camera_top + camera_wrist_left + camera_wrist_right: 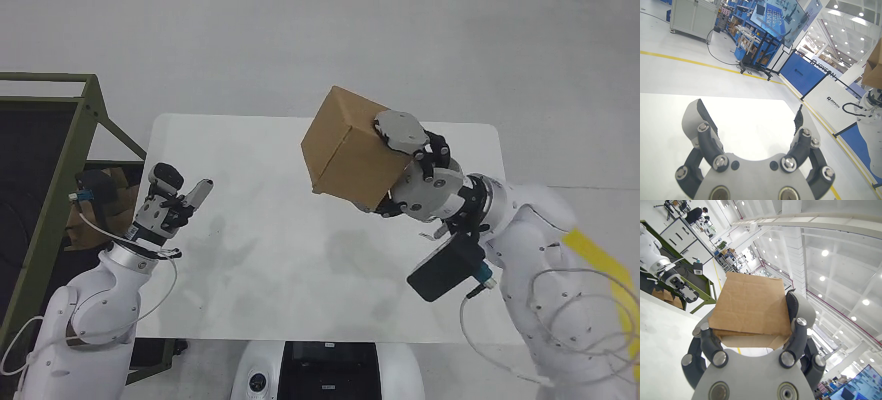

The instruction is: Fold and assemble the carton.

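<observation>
Right gripper (392, 168) (749, 315) first: its jaws are spread about as wide as the box and clamped on it, one finger (403, 130) pressed on the upper face and the other beneath the lower edge. There is one carton (345, 145) (749, 300), a brown cardboard box, sitting between those fingers and tilted on a corner. It is held up off the white table (300, 280). At the end closest to the palm the flaps don't lie flush, and a gap shows between the layers in the right wrist view.

Moving outward, that one table is beneath the box. Well apart from the box, across the table, sits the left gripper (185, 185) (749, 109), the second of the two. Its jaws are spread wide with nothing between them, and its pads (706, 115) are touching nothing, poised over the tabletop near its edge.

Beyond the left gripper, farthest from the box, stands a green metal frame (90, 100) (704, 283). Brown cardboard pieces (75, 228) (668, 296) lie inside it, but I can't make out how many.
</observation>
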`<state>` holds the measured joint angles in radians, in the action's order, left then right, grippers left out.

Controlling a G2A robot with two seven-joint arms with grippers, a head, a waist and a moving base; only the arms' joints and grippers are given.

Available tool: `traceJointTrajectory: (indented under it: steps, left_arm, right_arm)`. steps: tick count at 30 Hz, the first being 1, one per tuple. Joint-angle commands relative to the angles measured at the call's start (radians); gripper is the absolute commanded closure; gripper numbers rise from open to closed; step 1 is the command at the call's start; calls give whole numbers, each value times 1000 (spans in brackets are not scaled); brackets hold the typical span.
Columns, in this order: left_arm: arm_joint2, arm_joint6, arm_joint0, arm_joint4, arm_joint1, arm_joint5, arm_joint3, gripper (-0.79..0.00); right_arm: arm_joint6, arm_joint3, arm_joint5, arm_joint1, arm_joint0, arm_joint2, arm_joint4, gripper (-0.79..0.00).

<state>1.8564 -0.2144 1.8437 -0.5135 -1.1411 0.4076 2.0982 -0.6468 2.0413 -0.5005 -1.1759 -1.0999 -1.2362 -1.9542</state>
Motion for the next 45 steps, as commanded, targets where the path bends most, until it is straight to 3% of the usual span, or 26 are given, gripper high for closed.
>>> traceJointTrajectory:
  steps: [1,9,16,23,32,45]
  left_arm:
    - [-1,2,0,0,0,-1,0,-785]
    - [-9,19,4,-47,-3,-14,1,-785]
    - [-16,25,5,-53,-5,-13,0,-785]
    - [-14,23,6,-55,-6,-12,1,-785]
    - [-16,24,7,-58,-7,-12,3,-785]
    - [-15,29,14,-52,-9,-10,5,-785]
  right_arm:
    - [8,15,16,3,-12,-6,-27,0]
    - [56,36,44,10,-55,-22,-60,0]
    - [88,-20,-12,9,-55,-24,97,0]
    - [119,-97,-143,3,-35,-20,383,0]
    - [41,-188,-285,-4,7,18,637,0]
    - [-22,-279,-452,-20,78,91,827,0]
